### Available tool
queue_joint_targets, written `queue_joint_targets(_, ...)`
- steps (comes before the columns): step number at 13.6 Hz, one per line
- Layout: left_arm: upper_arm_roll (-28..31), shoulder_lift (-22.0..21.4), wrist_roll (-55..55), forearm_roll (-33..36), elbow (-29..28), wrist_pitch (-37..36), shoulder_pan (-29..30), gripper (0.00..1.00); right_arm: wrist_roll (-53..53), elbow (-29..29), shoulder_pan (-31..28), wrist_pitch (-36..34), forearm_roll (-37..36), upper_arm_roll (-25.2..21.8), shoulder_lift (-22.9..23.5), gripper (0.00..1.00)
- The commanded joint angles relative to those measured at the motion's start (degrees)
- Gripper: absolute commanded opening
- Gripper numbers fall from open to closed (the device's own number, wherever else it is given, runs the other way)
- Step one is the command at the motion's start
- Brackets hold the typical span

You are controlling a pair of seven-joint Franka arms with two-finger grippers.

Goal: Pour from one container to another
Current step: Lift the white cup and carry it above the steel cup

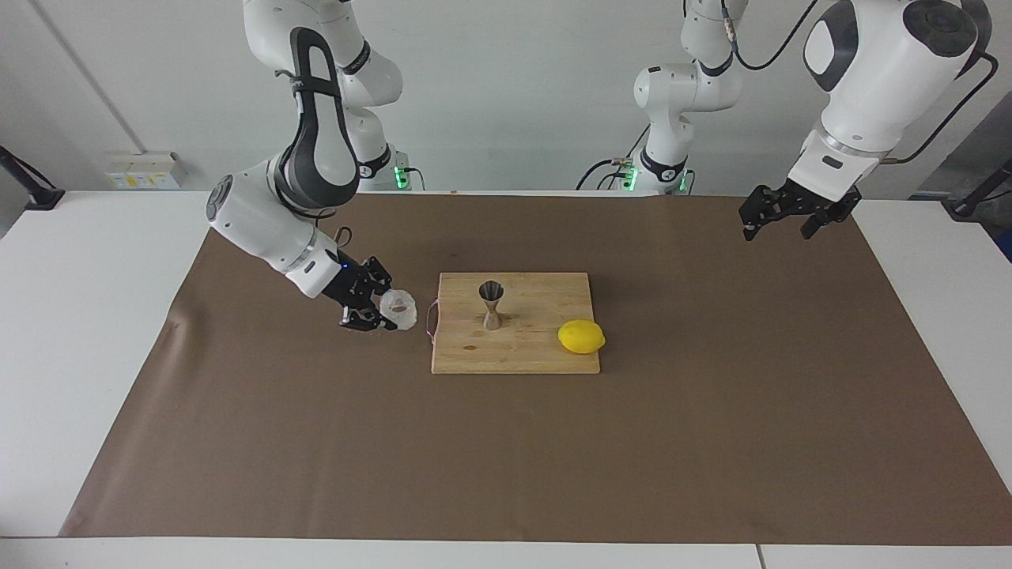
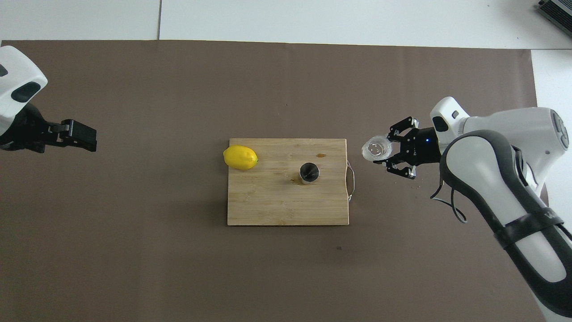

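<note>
The clear glass tumbler [image 1: 398,309] [image 2: 376,149] is between the fingers of my right gripper [image 1: 378,310] [image 2: 387,152], which is shut on it. It is well above the brown mat, beside the cutting board's handle end, and looks roughly upright. The metal jigger [image 1: 491,304] [image 2: 309,172] stands upright on the wooden cutting board [image 1: 538,352] [image 2: 277,205], about two hand widths from the glass. My left gripper [image 1: 779,223] [image 2: 82,136] is open and empty. It waits raised over the mat at the left arm's end of the table.
A yellow lemon [image 1: 581,337] [image 2: 240,157] lies on the board at its end toward the left arm. The board has a thin wire handle [image 1: 431,320] [image 2: 351,181] at the end toward the glass. A brown mat [image 1: 711,442] [image 2: 134,223] covers the table.
</note>
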Motion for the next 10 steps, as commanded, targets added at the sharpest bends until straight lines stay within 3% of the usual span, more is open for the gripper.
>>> queue_joint_targets(1, 0.01, -1.55, 0.30, 0.91, -1.42, 0.00, -0.18, 1.00, 6.81, 2.81, 3.30, 0.13, -4.51, 0.12, 0.08, 0.00)
queue_joint_targets(10, 0.01, -1.55, 0.74, 0.82, -1.60, 0.00, 0.09, 1.00, 16.22, 6.42, 13.07, 1.01, -25.68, 0.12, 0.43, 0.00)
